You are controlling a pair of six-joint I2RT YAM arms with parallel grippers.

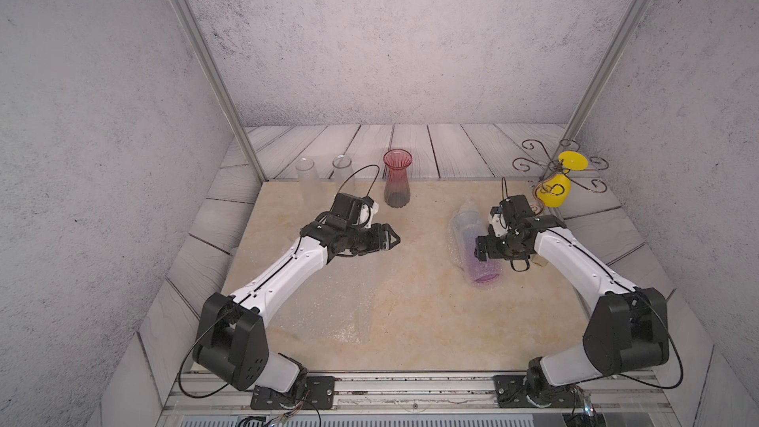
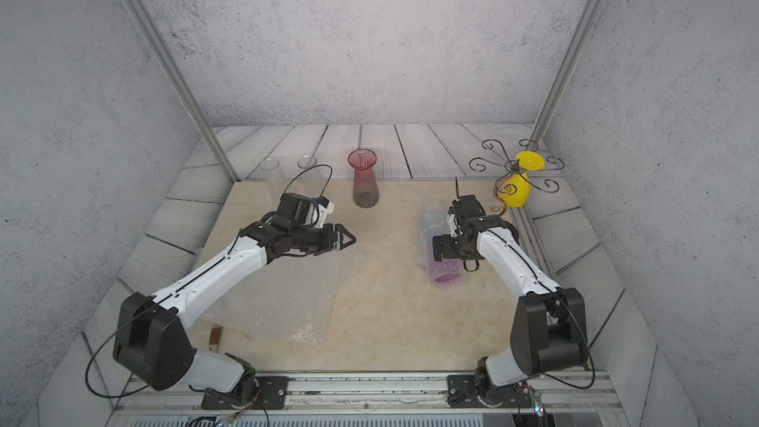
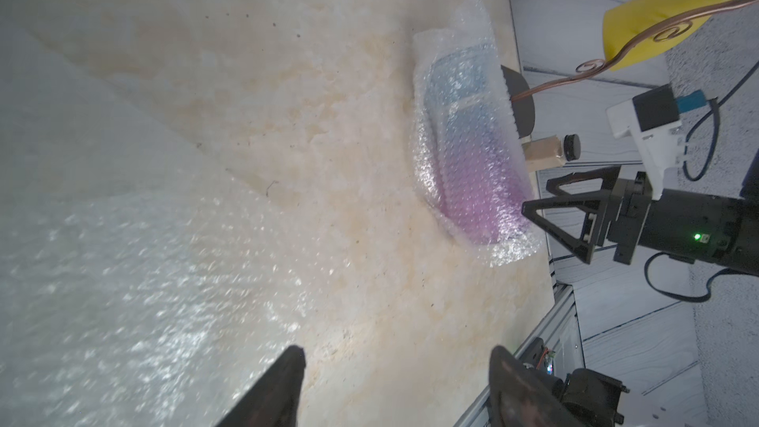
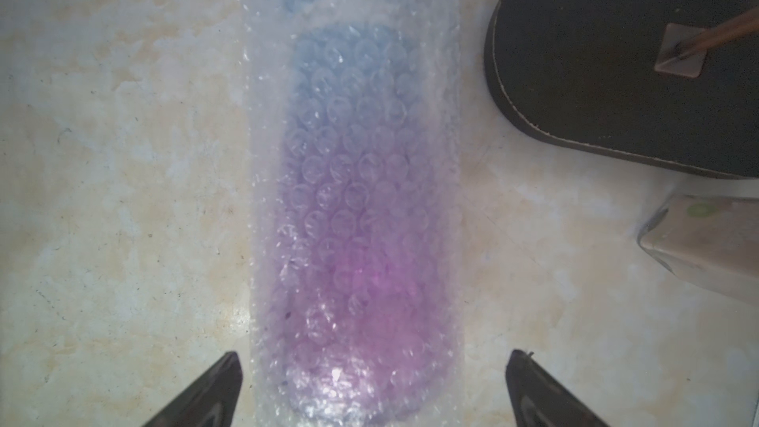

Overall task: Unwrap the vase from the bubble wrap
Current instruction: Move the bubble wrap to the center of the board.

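A vase (image 4: 357, 199), blue fading to purple, lies on its side on the right of the beige table, rolled in clear bubble wrap (image 1: 472, 248) (image 2: 437, 248) (image 3: 464, 149). My right gripper (image 4: 373, 357) hangs open just above its purple end, one finger on each side and not touching it; the left wrist view shows this gripper (image 3: 536, 197) beside the bundle. My left gripper (image 1: 394, 236) (image 2: 351, 238) (image 3: 397, 353) is open and empty over the table's middle. A flat sheet of bubble wrap (image 1: 328, 306) (image 2: 287, 306) (image 3: 123, 281) lies under the left arm.
A red ribbed vase (image 1: 396, 178) and two clear upright tubes (image 1: 306, 174) (image 1: 343, 172) stand at the back. A yellow vase in a curly wire stand (image 1: 554, 193) sits back right, its black base (image 4: 616, 55) close to the bundle. A small jar (image 3: 546, 154) lies beside it.
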